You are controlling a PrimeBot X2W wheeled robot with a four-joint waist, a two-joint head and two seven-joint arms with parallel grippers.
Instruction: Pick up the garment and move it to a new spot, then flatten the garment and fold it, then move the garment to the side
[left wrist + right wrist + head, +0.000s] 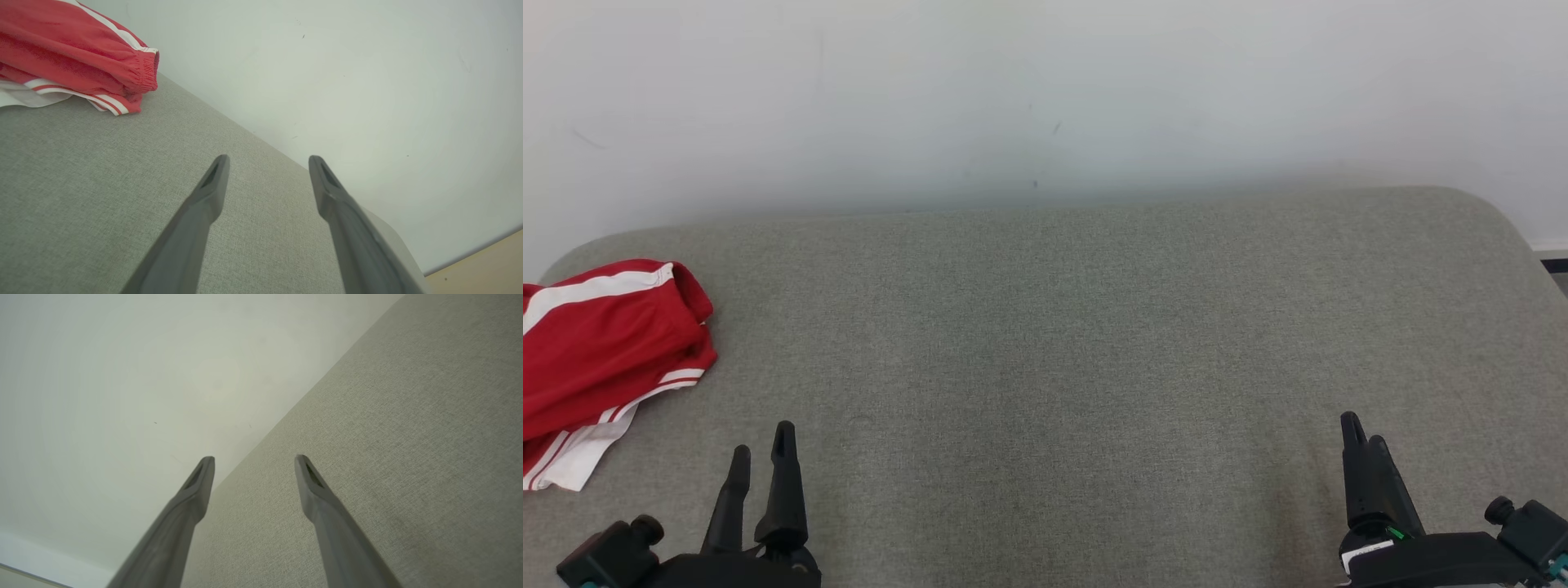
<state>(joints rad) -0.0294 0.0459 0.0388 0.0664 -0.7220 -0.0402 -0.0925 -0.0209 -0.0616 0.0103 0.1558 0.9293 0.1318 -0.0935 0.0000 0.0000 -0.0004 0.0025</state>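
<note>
Two grippers, both mine, sit low over the grey cushion (1045, 343), and neither one holds anything. My left gripper (762, 438) is at the lower left of the head view with its two dark fingers pointing up and away from me, the jaws spread apart with bare fabric showing between them. My right gripper (1364, 429) is at the lower right, turned more edge-on, so from the head its fingers nearly overlap. Its own wrist view shows them standing well apart, with the cushion and the pale wall (1045, 98) visible in the gap.

The garment (605, 335) lies at the far left end of the cushion, close to the rounded corner, and the left edge of the head view cuts it off. It is red with white stripes, gathered into a loose, layered heap (not spread flat), with a white panel poking out at its near end. In my left wrist view it sits in the upper left corner, where a gathered elastic hem shows on the topmost red layer. It rests on the cushion, apart from my left fingers and off to their left, and well apart from my right gripper across the width of the cushion. A strip of tan floor (482, 269) shows beyond the cushion's edge in the left wrist view.
</note>
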